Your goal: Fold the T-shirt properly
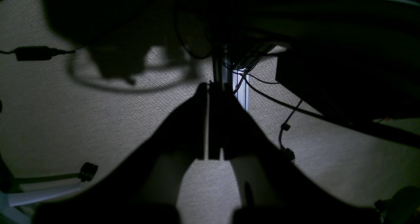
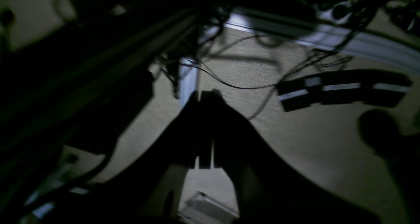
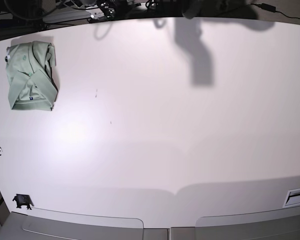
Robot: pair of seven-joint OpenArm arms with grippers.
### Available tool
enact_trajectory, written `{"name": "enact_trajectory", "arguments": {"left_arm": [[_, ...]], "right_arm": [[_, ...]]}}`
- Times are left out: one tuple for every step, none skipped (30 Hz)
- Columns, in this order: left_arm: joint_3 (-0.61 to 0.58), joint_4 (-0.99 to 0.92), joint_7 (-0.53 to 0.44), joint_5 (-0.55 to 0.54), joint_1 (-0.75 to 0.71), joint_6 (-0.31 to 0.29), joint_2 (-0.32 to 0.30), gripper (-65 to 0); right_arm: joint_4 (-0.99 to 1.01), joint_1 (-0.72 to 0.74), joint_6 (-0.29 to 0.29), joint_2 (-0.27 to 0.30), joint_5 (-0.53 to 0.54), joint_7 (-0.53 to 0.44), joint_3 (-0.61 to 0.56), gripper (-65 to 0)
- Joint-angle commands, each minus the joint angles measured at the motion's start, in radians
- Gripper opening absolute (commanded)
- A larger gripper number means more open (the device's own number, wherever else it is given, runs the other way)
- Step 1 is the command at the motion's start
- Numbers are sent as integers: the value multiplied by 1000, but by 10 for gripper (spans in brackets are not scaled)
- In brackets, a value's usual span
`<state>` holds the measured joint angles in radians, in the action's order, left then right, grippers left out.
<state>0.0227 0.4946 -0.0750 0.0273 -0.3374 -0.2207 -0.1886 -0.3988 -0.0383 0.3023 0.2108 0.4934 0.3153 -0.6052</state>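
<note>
White worktop (image 3: 155, 130) fills the base view, almost bare, with the T-shirt (image 3: 31, 76) lying as a compact folded packet near its far corner on that view's left. Neither arm shows over the worktop; both wrist views look down at carpeted floor (image 1: 65, 125) strewn with cables, so the shirt sits well apart from both sets of fingers and above their level. The left fingers (image 1: 209, 119) are pressed together with only a sliver of light between them, holding nothing; the right fingers (image 2: 206, 129) are likewise closed and empty, though that view is dim and smeared. Judged from how the cloth lies, the folding looks done and the arms appear parked, so the step in hand is simply to stay clear. To do it well, keep both arms low and away from the worktop edge, so that nothing brushes the packet or drags a layer loose. The packet's long axis runs roughly away from the robot, tilted slightly, with one end pointing to the far edge and the collar end, where a small dark label shows, pointing back towards the robot. Sleeves seem tucked in, edges fairly square.
</note>
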Motion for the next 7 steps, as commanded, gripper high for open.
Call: {"name": "enact_trajectory", "arguments": {"left_arm": [[2, 2, -5, -2, -8, -8, -5, -650], [2, 2, -5, -2, -10, -8, -6, -650], [2, 2, -5, -2, -12, -11, -6, -650], [2, 2, -6, -2, -12, -11, -6, -650], [2, 2, -6, -2, -12, -11, -6, -650], [2, 3, -13, -2, -10, -11, -6, -650], [2, 3, -29, -2, -8, -11, -6, -650]], "right_arm": [[-2, 4, 7, -1, 18, 4, 3, -650], [-2, 4, 8, -1, 34, 11, 3, -650], [-2, 4, 7, -1, 43, 18, 3, -650], [-2, 4, 7, -1, 42, 18, 3, -650], [-2, 4, 7, -2, 42, 18, 3, -650], [-2, 4, 8, -3, 42, 18, 3, -650], [-2, 4, 8, -5, 42, 18, 3, -650]]}}
